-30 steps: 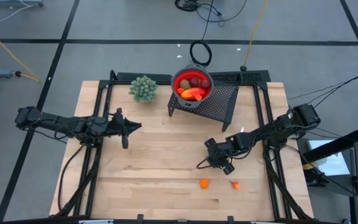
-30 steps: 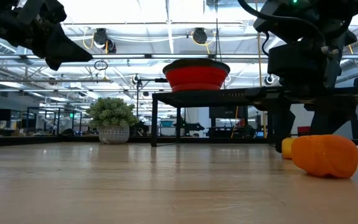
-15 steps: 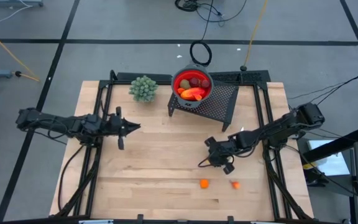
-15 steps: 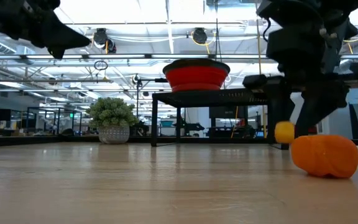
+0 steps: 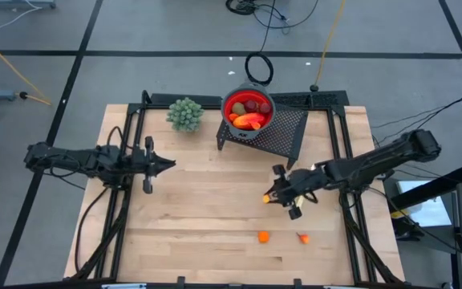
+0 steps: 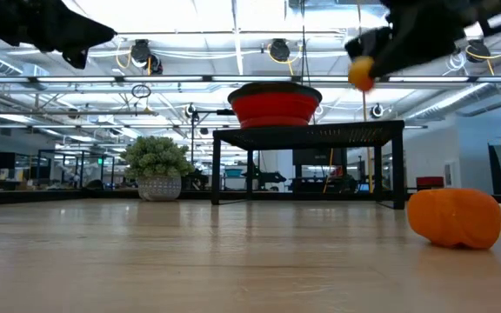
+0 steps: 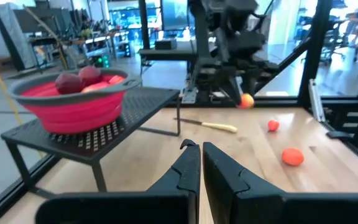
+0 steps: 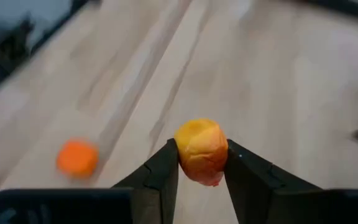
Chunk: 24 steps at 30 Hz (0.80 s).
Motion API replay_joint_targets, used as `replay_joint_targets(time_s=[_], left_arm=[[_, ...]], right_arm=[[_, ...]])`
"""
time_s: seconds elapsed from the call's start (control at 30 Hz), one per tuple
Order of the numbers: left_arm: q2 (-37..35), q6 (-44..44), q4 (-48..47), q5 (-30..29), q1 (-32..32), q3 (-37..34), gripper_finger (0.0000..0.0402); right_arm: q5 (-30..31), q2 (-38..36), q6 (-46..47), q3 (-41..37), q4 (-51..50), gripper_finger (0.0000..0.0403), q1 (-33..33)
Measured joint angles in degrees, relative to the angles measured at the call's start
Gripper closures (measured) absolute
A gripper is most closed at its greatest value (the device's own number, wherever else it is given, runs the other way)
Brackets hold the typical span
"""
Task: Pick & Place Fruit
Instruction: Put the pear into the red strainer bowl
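Observation:
A red bowl point(image 5: 248, 109) holding several fruit pieces stands on a black mesh stand point(image 5: 283, 132) at the table's far middle. My right gripper point(image 5: 269, 197) hangs right of centre, shut on a small yellow-orange fruit point(image 8: 201, 150), which the low view shows high above the table point(image 6: 360, 72). Two more pieces lie on the wood near the front edge, an orange one point(image 5: 263, 237) and a red-orange one point(image 5: 303, 238). My left gripper point(image 5: 167, 164) hovers shut over the table's left half, pointing level toward the right. My right gripper pinches the small fruit by its two opposite sides point(image 8: 180, 155) between its two fingertips. The fingers slant down and come from the table's right side. The fruit is lifted clear of the table.
A green bushy plant ball point(image 5: 185, 113) sits at the far left of the stand. A pale thin piece point(image 7: 213, 126) lies on the wood near the stand's right legs. Bare wood lies between the two grippers and across the near left.
My right gripper has risen from the table with the small yellow-orange fruit, which lay on the wood a second ago and now hangs well above it. My left gripper has drawn back a little toward the table's left edge.

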Motion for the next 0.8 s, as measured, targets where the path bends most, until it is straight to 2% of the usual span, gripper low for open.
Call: replay_joint_targets(time_s=[0.13,0.33,0.57,0.8], left_arm=[[-1.2,0.6,0.0,0.5,0.0,0.0,0.0380],[-1.8,1.8,-0.4,1.1,0.0,0.0,0.0380],[-2.1,1.5,-2.3,3.1,0.0,0.0,0.0380],[-2.1,1.1,-2.4,3.3,0.0,0.0,0.0380]], right_arm=[[2.5,-3.9,3.5,0.0,5.1,0.0297,0.0],[2.6,-7.5,6.6,0.0,16.0,0.0296,-0.8],[2.5,-8.7,6.8,0.0,25.7,0.0298,-2.5],[2.4,-8.7,9.7,0.0,29.4,0.0299,-3.9]])
